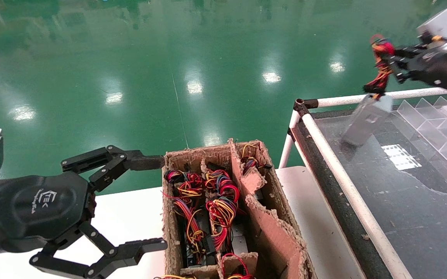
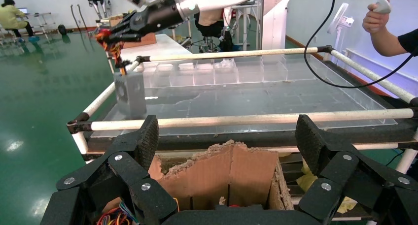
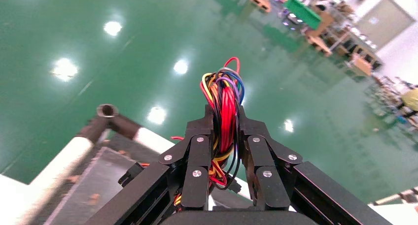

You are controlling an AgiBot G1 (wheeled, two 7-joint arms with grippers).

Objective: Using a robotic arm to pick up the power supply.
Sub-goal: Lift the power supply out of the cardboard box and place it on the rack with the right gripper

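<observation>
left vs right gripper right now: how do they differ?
Left gripper has its fingers spread wide and holds nothing; right gripper is shut on the wire bundle of the power supply.
Left sits higher, beside the cardboard box; right is lower, the supply hanging over the clear tray.
Both are black linkage grippers.

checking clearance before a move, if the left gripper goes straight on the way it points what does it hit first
The open left gripper points over the near wall of the cardboard box. Its fingertips sit close to that wall, but it would likely pass over it, though depth is hard to judge.
</observation>
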